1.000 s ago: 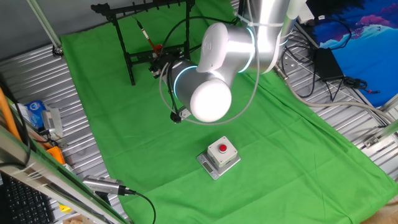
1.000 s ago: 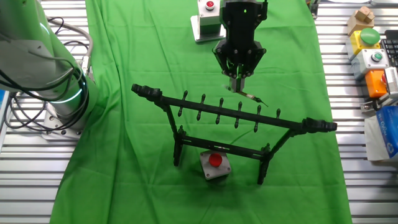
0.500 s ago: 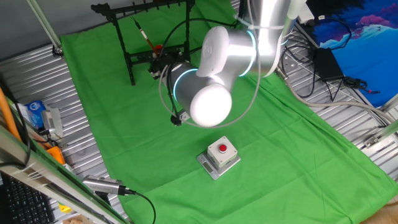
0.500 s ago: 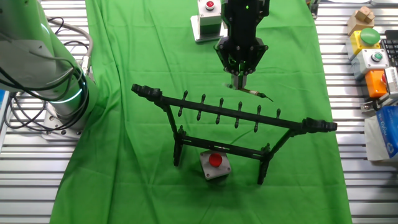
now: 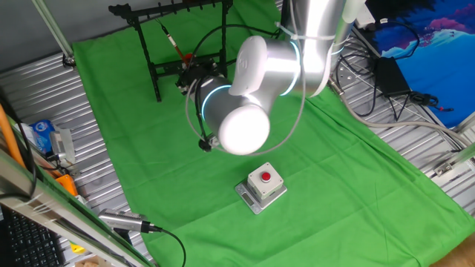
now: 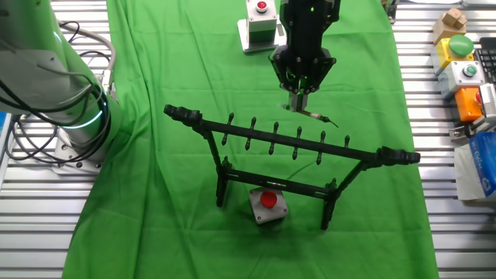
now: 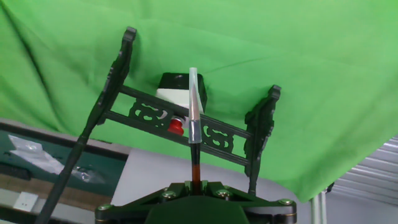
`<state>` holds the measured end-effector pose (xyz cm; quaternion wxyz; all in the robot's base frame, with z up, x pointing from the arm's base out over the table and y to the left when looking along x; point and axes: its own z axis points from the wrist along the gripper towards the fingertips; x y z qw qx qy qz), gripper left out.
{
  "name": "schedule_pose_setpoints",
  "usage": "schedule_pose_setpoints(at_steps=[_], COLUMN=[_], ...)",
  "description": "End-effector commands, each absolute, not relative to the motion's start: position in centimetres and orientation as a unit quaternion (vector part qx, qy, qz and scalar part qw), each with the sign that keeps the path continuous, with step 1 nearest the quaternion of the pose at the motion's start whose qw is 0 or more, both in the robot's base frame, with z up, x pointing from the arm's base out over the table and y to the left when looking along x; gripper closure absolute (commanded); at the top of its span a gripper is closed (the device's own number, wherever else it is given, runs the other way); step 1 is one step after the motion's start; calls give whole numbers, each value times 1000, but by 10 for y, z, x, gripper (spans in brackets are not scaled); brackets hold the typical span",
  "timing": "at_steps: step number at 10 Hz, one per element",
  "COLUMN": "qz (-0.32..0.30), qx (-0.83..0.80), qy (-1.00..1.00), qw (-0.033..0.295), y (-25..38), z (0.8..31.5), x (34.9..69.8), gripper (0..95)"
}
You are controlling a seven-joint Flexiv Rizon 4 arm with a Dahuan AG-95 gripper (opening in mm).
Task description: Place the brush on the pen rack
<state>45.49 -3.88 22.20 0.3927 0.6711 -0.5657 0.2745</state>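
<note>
My gripper is shut on the brush, which juts out sideways from the fingertips, just behind the top bar of the pen rack. In the hand view the reddish-brown shaft runs straight up from the gripper and ends in a pale tip, with the rack's ornate crossbar and two legs behind it. In one fixed view the arm's big elbow hides part of the gripper. The rest of it and the thin brush show there, the brush slanting up before the black rack.
A grey box with a red button stands under the rack, between its legs. A second button box sits on the green cloth behind the gripper. The robot base is at the left, and more button boxes lie off the cloth at the right.
The gripper has drawn slightly back from the rack's top bar with the brush still held. The arm's elbow has swung a little toward the near side.
</note>
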Motion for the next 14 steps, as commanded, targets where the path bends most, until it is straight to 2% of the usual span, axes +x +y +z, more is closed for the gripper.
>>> schedule_pose_setpoints(at_steps=[1, 4, 9, 14], qz=[277, 279, 294, 304], qx=[666, 664, 663, 664], qy=[-569, -569, -545, -533], qw=[395, 396, 421, 428], y=[-38, -38, -40, -47], z=[222, 222, 219, 218], x=[455, 455, 453, 447], gripper=[950, 950, 950, 950])
